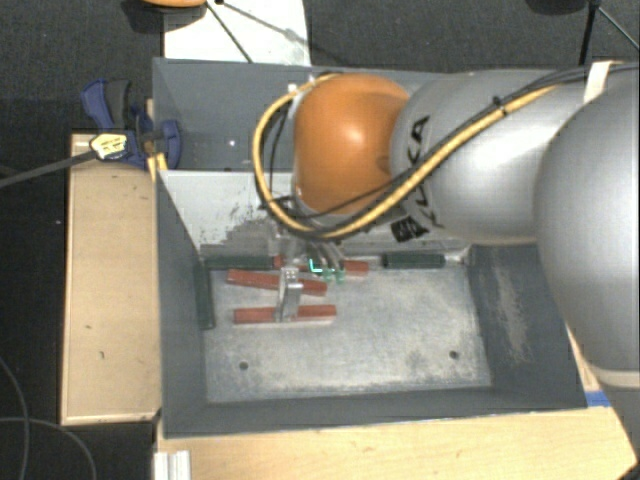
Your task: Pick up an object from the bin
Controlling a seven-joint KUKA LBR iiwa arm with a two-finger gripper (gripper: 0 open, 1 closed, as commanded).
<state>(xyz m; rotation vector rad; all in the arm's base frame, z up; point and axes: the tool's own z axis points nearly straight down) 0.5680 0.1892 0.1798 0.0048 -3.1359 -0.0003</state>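
My gripper (290, 301) hangs below the orange wrist cover, low in the back-left part of the bin. Its tip stands over the middle of a flat red-brown bar (256, 316) that lies lengthwise on the bin floor. A second red-brown bar (252, 279) lies just behind it, slightly slanted, and runs under the gripper. A third short red-brown piece (356, 266) shows to the right of the gripper, next to a small green-lit spot. Nothing visibly hangs from the gripper.
A dark bar (205, 296) lies along the left wall. Another dark bar (412, 261) lies near the back wall on the right. The large silver arm covers the bin's right and back.
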